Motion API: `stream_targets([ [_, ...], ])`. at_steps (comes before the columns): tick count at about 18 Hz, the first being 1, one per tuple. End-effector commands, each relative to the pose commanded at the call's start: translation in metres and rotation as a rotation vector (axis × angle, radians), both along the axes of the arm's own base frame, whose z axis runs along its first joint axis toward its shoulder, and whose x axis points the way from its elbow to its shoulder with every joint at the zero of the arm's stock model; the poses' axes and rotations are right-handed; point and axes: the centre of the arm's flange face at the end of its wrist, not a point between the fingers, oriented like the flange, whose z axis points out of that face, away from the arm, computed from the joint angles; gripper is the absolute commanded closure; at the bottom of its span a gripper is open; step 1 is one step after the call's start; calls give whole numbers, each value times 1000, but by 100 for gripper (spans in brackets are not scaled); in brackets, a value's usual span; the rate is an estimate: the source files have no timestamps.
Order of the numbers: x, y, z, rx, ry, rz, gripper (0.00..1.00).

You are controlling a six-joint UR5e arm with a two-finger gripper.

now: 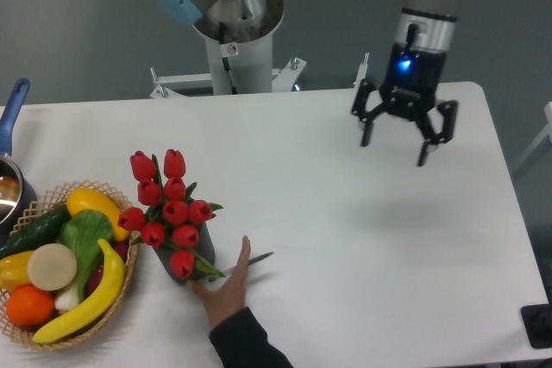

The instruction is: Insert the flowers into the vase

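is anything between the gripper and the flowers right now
Not on the table between them, but a person's hand has reached in from the bottom edge and sits right against the vase holding the flowers. The gripper hangs open, far off to the right.

Probably robotics lab: arm pedestal (231,58) bolted behind white table (362,239), plain grey wall (78,23).
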Motion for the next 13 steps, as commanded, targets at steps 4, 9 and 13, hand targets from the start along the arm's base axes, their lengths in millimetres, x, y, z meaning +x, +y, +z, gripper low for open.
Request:
stream_targets([
  [4, 7, -18, 23, -54, -30, 33, 0],
  [9, 15, -45, 52, -103, -98, 6, 0],
  [13, 16, -77, 68, -198, -102, -58, 0],
])
